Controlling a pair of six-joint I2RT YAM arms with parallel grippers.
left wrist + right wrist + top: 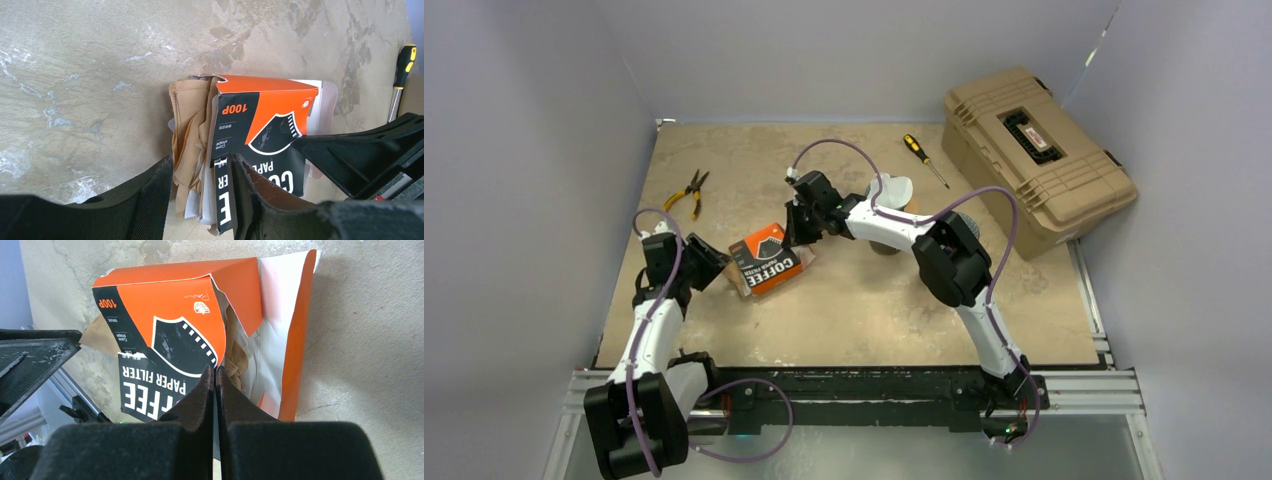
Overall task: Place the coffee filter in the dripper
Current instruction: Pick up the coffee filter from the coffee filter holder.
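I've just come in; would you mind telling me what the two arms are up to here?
Both arms are working at the orange-and-black coffee filter box lying mid-table. The left gripper straddles its open end and the brown filters poking out; whether it squeezes is unclear. The right gripper, shut, sits at the torn opening. No filter has left the box, and what looks like the white dripper stands farther back.

orange-and-black box (165, 315), tan filters (187, 130)
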